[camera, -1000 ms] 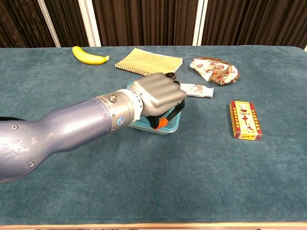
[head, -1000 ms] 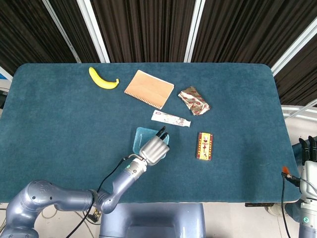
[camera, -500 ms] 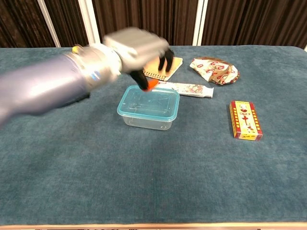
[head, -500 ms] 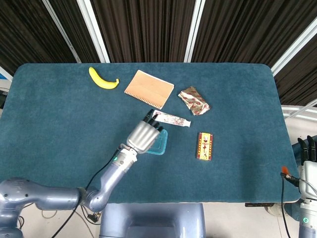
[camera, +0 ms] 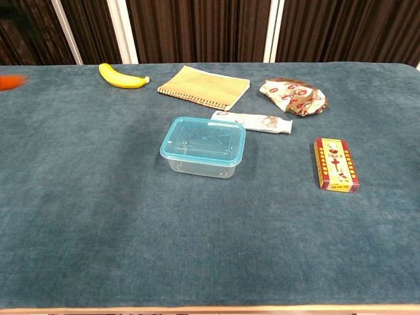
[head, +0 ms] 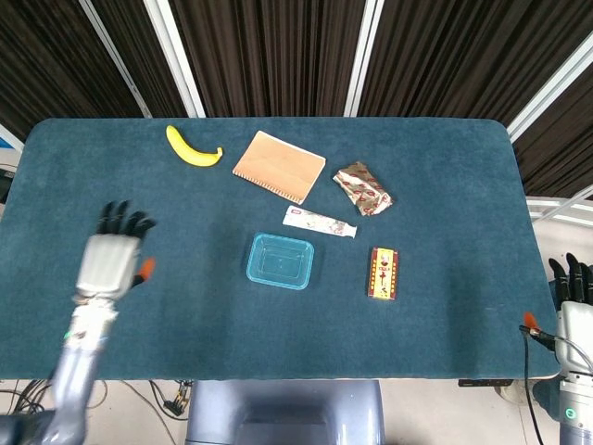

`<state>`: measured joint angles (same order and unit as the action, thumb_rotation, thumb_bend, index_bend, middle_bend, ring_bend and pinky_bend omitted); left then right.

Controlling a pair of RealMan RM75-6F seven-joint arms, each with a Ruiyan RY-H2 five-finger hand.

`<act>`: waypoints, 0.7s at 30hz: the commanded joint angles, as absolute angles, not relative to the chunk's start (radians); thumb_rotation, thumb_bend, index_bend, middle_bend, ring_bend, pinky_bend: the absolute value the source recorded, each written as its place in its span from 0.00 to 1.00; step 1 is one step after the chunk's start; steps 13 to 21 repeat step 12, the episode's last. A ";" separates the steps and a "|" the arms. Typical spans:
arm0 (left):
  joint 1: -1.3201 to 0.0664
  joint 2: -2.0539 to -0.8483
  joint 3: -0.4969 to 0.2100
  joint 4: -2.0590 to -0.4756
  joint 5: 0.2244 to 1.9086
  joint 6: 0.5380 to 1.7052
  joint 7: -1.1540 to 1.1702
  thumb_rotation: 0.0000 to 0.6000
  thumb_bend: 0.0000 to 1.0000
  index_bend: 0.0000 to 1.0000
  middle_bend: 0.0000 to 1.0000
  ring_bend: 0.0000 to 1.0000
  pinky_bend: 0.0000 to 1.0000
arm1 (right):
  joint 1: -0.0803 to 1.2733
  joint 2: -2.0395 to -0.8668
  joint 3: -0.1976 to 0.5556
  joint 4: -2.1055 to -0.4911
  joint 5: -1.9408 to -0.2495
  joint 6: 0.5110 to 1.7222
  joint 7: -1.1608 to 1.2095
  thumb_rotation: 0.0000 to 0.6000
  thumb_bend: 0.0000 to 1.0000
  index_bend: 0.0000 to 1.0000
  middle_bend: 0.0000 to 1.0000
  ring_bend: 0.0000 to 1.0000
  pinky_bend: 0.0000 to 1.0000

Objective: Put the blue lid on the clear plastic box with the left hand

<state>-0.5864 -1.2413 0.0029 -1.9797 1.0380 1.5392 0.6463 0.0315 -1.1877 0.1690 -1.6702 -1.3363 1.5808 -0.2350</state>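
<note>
Head view: the blue plastic lid (head: 280,260) already sits on the clear plastic box (head: 279,274) mid teal tabletop (head: 445,185). The silver left hand (head: 112,255) hovers far left, fingers spread, holding nothing. The right hand (head: 576,306) hangs off the edge, looks empty.

Chest view: lid (camera: 203,136) looks seated flat on box (camera: 200,165); probably best to lift clear without nudging it.

Left hand (head: 113,258) pulled off blue lid (camera: 203,138), swung far left, fingers spread, empty.

Teal table (head: 445,167) holds lidded box (head: 280,261), banana (head: 193,148), notebook (head: 279,165), tube (head: 319,222)
</note>
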 commanded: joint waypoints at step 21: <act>-0.209 -1.128 0.250 -1.761 1.435 1.730 0.085 1.00 0.26 0.23 0.12 0.00 0.00 | 0.040 -1.187 0.151 -1.665 -1.393 1.586 -0.246 1.00 0.30 0.12 0.03 0.01 0.00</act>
